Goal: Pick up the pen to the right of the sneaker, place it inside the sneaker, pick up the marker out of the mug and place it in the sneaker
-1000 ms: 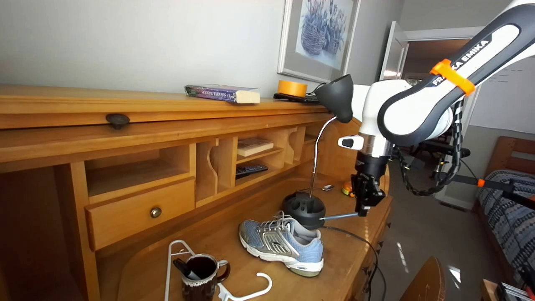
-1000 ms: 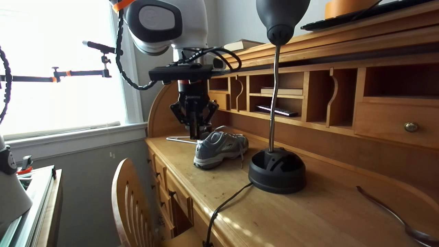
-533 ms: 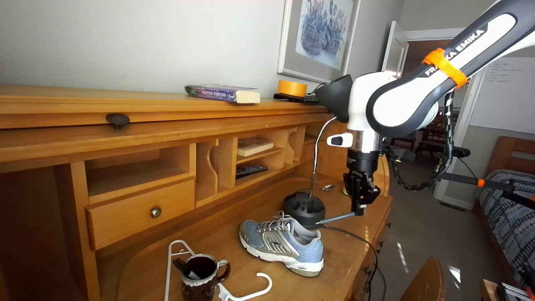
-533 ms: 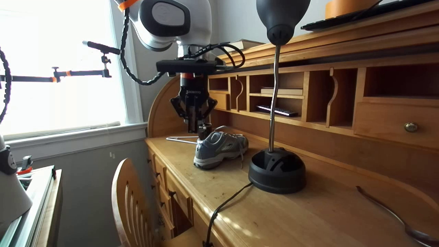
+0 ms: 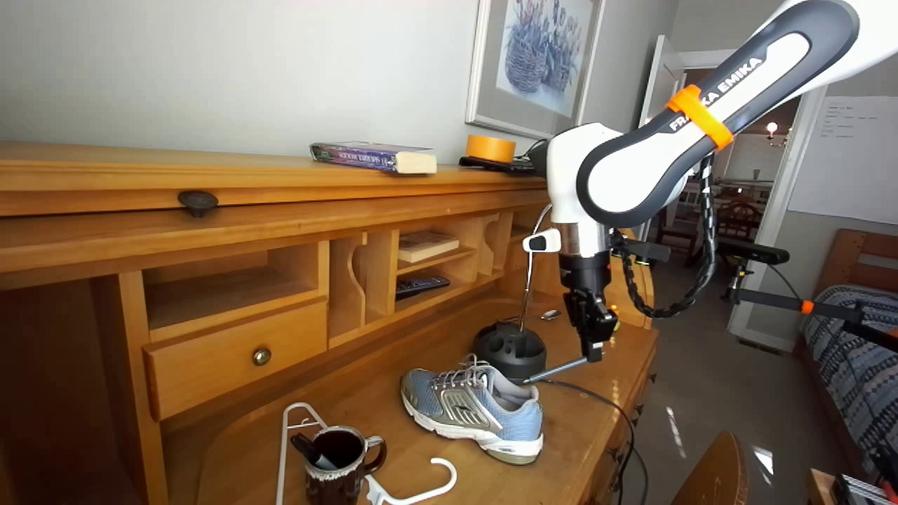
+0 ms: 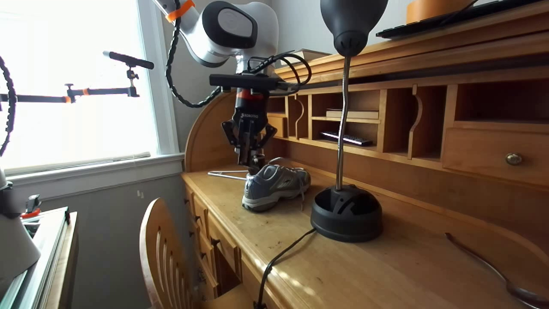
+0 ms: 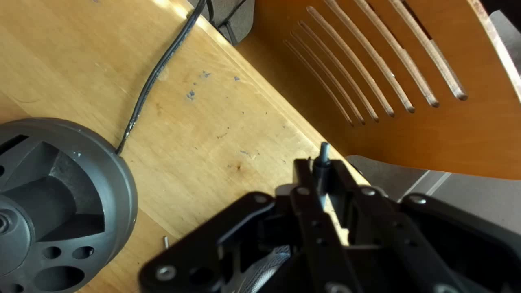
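In an exterior view, your gripper (image 6: 247, 163) pointed down with its fingers close together, the tips showing just above the heel of the grey-blue sneaker (image 6: 276, 185), though you could not judge the depth between them. The sneaker stood upright on the wooden counter (image 6: 407, 262), a pale hanger (image 6: 225, 174) lying beyond it. In the foreground you had a black desk lamp (image 6: 346, 221), its cord (image 6: 273, 262) running to the counter's front edge, and a spoon (image 6: 508, 283) lying well apart from the sneaker.

1 sneaker (image 5: 471, 410) lies between mug (image 5: 335, 485) and lamp base (image 5: 511, 359).
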Robot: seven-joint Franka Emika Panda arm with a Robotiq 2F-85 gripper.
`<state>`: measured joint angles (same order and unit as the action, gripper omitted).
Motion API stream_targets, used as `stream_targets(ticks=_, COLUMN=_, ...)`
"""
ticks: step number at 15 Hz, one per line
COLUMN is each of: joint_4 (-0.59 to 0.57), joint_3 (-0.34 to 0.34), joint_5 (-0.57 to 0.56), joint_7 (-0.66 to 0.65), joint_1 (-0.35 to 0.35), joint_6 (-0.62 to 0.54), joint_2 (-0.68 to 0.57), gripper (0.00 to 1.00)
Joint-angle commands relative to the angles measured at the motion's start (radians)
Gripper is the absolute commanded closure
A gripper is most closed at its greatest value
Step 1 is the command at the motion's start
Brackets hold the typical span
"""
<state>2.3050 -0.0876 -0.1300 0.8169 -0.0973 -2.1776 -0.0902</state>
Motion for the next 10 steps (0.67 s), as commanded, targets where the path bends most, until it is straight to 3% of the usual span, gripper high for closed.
stream_targets(ticks=1, joint_4=-0.103, joint_3=0.019, joint_5=-0.017, joint_7=-0.088, joint_1=0.015, joint_6=0.102, joint_2=-0.082, gripper=0.96)
stream_targets(ticks=10, joint_4=-0.256, joint_3=0.073, joint_5=0.027, joint_7=-0.231, joint_1=0.023, joint_6=0.249, joint_2=-0.215, gripper=0.96)
